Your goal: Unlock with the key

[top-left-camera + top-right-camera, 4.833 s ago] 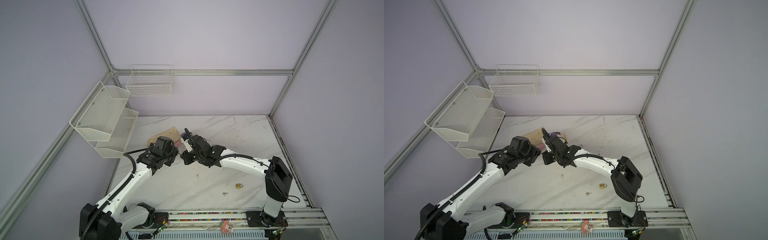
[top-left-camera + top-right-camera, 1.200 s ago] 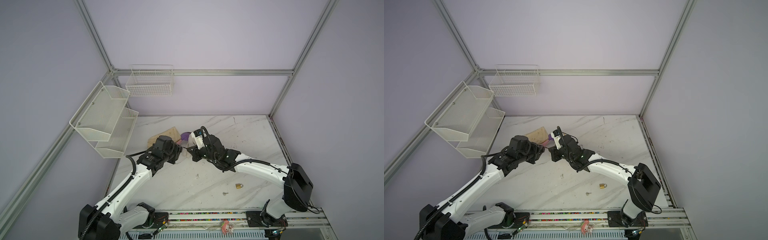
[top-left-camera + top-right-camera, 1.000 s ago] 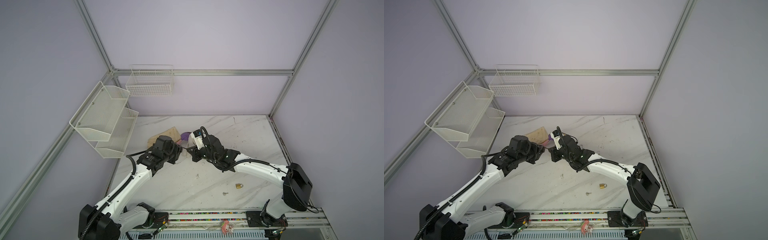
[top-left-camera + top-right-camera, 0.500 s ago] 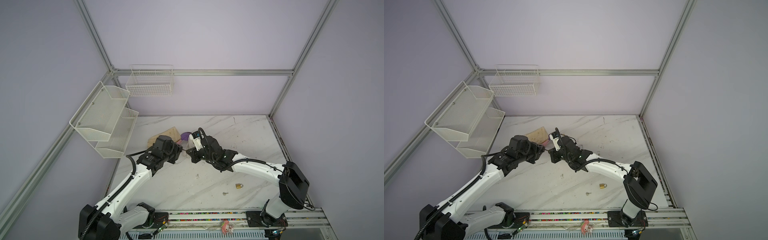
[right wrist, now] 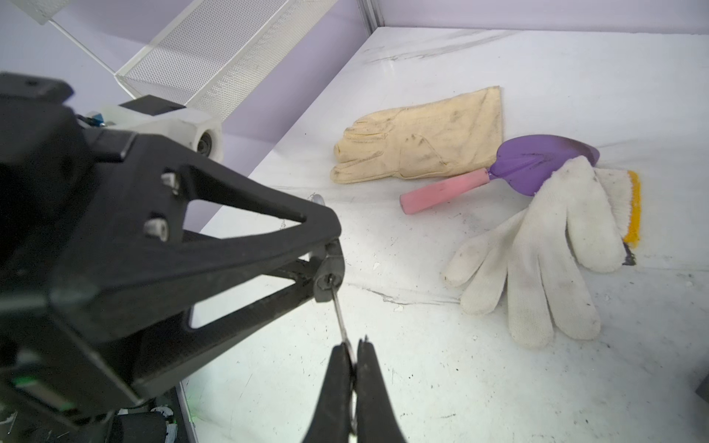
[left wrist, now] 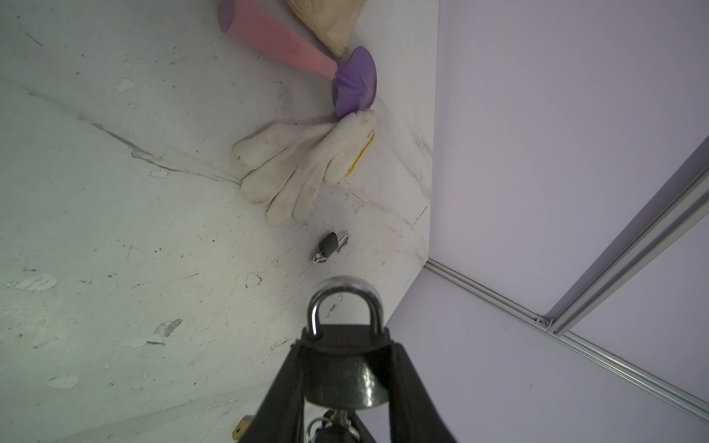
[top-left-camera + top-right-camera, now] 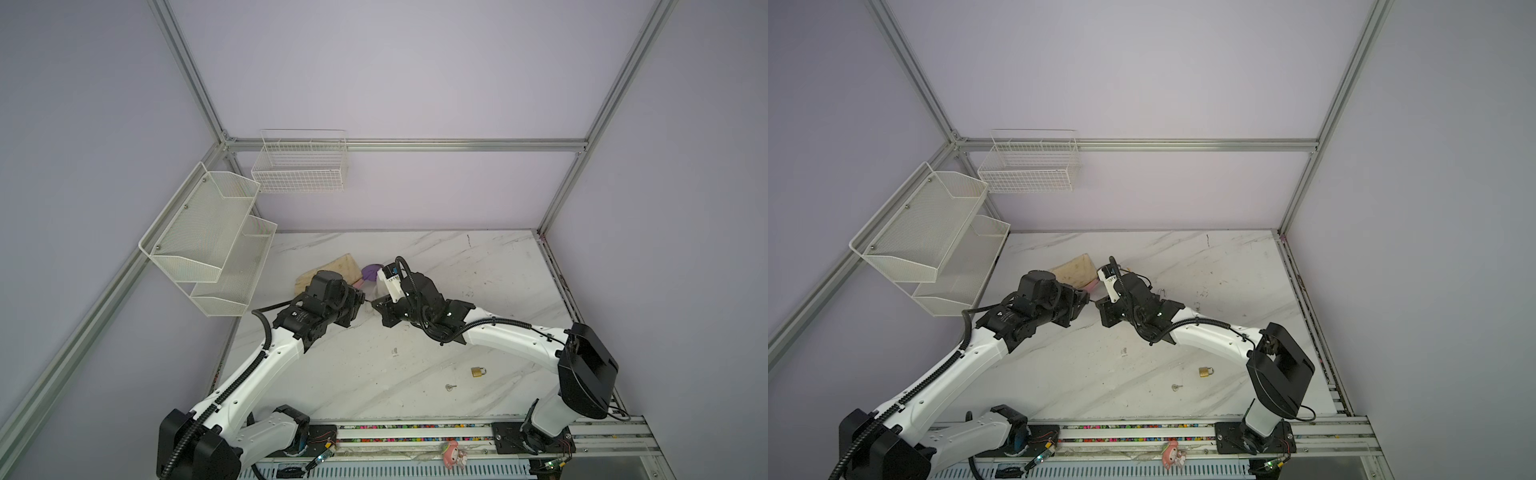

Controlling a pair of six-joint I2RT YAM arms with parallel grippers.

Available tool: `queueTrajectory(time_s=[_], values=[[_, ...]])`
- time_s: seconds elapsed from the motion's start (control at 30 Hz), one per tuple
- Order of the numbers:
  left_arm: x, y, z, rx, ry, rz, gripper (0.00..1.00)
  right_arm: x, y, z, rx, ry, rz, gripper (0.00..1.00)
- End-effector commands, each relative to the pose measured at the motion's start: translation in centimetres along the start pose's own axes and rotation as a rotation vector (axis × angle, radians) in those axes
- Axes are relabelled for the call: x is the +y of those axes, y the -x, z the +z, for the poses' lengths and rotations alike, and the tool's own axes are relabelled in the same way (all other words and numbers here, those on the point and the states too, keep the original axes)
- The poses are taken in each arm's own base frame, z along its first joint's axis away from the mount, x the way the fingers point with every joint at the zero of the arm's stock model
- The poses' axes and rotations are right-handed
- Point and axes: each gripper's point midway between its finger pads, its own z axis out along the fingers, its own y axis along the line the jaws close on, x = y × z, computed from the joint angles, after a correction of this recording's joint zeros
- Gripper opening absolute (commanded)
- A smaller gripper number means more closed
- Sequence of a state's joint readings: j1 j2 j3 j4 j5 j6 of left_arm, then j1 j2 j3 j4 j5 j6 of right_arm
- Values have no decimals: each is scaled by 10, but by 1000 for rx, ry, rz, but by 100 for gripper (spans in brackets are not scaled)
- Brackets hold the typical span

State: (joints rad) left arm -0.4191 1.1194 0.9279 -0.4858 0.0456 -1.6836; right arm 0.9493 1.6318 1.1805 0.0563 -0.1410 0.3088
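The padlock [image 6: 343, 368] is clamped between the left fingers [image 6: 287, 387], its body wedged at their tips and its shackle [image 6: 345, 303] projecting beyond them, both legs seated, so the lock is judged not yet opened. The key [image 5: 339, 312] is pinched by its head between the right fingers [image 5: 335, 383], which are pressed together on it, and its blade is carried ahead of their tips to the keyway [image 5: 329, 281] on the padlock's underside; how deep it sits cannot be told. Several faults could be expected from here. If the blade is not fully seated, the turn would be blocked and the thin head could be twisted out of the narrow pinch. If the turning axis is set off the keyway's line, the blade could be bound or bent. The padlock itself could be rolled between the left fingers by the torque, since it is gripped only by two sides. Anything lost would be dropped to the table [image 5: 422, 383] below both sets of fingers.
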Motion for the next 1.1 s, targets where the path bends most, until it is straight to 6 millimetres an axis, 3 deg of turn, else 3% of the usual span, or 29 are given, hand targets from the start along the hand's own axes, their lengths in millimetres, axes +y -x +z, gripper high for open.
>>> queueTrajectory(time_s=[0.0, 0.13, 0.47, 0.73, 0.8, 0.93, 1.07], values=[[-39, -7, -16, 34, -119, 23, 0, 8, 18, -4, -61, 6, -11, 0], [-38, -8, -15, 37, -115, 24, 0, 10, 26, -9, -86, 10, -15, 0], [-41, -7, -15, 34, -120, 28, 0, 22, 20, -9, -75, 74, -13, 0], [-49, -14, -19, 65, -139, 33, 0, 10, 12, -1, -67, 21, -4, 0], [-51, -17, -20, 79, -144, 32, 0, 2, 10, 2, -70, -16, -1, 0], [-56, -31, -21, 113, -151, 46, 0, 5, 20, 3, -138, -10, -14, 0], [-62, -51, -20, 147, -151, 75, 0, 24, 34, 14, -146, 39, -9, 0]])
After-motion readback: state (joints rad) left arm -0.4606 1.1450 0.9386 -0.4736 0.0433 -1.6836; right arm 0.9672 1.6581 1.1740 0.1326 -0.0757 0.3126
